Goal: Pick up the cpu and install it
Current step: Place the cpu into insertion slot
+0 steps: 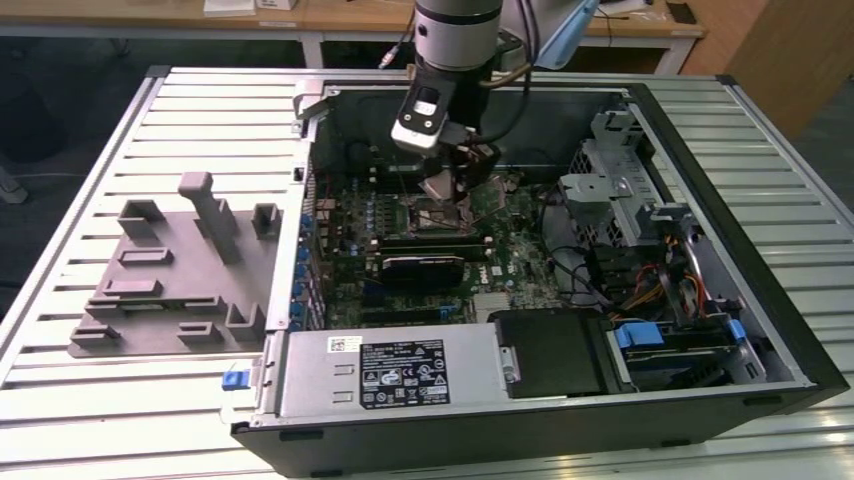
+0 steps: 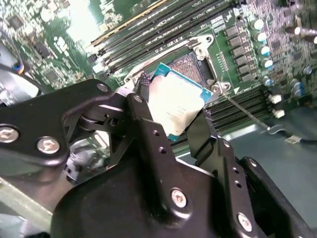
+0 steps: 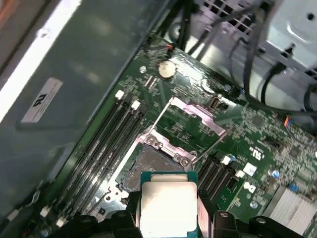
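In the exterior view, the grey fixture (image 1: 174,270) lies on the tabletop (image 1: 80,420) at 9 o'clock from the open computer case (image 1: 747,330). Inside the case, the tool (image 1: 445,185) hangs just above the socket (image 1: 434,215), which sits at its 6 o'clock.

In the second wrist view, the fingers (image 2: 148,134) are clamped on two opposite edges of the cpu (image 2: 176,101). It is in the air, close over the open socket (image 2: 194,65), and the load plate (image 3: 190,121) is folded back.

The risk, I think, is a small misalignment. If the cpu comes down shifted or tilted, it can bend the socket pins, and it can slip because only its edges are held.

The cpu is nearly square, so it has no clear long axis. Its silvery top faces up, and its edges look turned at an angle to the socket frame.
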Motion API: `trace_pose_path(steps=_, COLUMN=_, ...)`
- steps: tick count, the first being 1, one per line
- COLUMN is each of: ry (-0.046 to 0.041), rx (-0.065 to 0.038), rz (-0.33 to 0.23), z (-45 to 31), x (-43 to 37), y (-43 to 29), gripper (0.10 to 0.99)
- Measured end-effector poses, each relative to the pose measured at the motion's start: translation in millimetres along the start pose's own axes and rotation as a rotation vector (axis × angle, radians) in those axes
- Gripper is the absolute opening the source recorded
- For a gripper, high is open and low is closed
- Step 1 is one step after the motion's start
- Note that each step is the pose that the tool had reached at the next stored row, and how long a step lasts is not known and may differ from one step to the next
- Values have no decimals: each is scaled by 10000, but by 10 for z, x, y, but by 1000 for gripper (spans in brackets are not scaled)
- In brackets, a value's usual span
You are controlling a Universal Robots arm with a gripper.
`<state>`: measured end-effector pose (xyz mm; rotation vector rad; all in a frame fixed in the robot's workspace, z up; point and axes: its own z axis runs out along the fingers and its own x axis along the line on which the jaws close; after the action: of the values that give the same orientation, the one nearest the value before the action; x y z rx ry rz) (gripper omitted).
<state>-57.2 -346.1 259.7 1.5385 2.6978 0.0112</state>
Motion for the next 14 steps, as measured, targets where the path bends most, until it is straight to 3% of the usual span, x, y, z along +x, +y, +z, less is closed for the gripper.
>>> trace_pose_path(steps=14, ry=-59, rx=68, rz=2468, z=9, x=0, y=0, gripper=541)
